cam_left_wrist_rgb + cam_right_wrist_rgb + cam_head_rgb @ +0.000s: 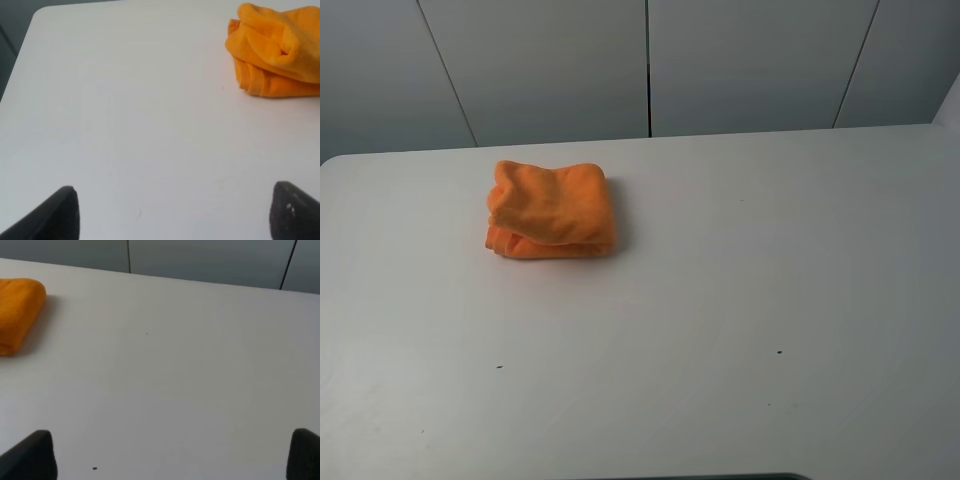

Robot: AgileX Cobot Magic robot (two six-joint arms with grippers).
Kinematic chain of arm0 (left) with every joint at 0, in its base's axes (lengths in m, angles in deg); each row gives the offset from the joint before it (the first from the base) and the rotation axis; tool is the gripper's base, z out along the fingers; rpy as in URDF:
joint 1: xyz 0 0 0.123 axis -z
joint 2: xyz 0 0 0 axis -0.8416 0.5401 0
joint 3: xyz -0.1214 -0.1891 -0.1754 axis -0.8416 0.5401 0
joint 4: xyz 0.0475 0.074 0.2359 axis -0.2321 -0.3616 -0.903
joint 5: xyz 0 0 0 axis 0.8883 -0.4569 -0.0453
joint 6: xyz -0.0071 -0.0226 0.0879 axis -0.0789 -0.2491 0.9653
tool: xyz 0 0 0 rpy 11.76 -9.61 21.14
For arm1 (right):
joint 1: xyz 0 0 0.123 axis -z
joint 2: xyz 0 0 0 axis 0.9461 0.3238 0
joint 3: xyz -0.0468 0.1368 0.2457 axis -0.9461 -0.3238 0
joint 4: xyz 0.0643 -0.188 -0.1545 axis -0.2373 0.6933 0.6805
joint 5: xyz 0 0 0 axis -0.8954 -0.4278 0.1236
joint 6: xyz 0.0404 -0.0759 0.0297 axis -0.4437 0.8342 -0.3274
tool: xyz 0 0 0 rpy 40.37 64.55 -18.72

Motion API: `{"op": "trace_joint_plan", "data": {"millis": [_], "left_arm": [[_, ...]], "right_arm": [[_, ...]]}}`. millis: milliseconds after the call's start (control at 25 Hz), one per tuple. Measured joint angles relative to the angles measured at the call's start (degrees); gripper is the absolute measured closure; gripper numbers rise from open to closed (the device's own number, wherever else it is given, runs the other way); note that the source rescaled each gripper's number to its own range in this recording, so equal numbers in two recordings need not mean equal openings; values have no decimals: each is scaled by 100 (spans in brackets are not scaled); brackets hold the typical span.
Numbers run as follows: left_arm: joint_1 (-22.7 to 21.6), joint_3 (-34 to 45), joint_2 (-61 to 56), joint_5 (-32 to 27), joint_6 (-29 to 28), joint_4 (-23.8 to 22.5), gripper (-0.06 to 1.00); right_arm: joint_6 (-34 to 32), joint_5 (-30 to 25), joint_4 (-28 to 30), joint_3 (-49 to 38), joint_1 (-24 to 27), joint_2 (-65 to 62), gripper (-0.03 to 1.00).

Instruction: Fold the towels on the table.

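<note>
Folded towel [552, 211] lies on table [740, 300], left-rear.

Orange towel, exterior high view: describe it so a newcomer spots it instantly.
Start from the white table filling the view. Left of centre, toward its far edge, sits the orange towel, folded into a thick, rumpled bundle. It is the only coloured thing there; the rest is bare white with a few dark specks.

I see the bright orange microfibre towel [551, 211] folded into a thick bundle on the plain white table [720, 300], near its far-left corner.
</note>
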Motion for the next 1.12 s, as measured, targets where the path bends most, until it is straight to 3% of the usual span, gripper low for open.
{"op": "trace_joint_plan", "data": {"millis": [200, 400, 560, 1120], "left_arm": [[-55, 0, 0, 12, -24, 150, -4], [-478, 24, -3, 191, -46, 291, -4], [-516, 216, -3, 468, -46, 274, -4], [-516, 239, -3, 520, -46, 253, -4]], "right_arm": [[-46, 0, -113, 0, 107, 0, -3], [-10, 0, -89, 0, 437, 0, -3], [-10, 0, -56, 0, 468, 0, -3], [153, 0, -19, 0, 495, 0, -3]]}}
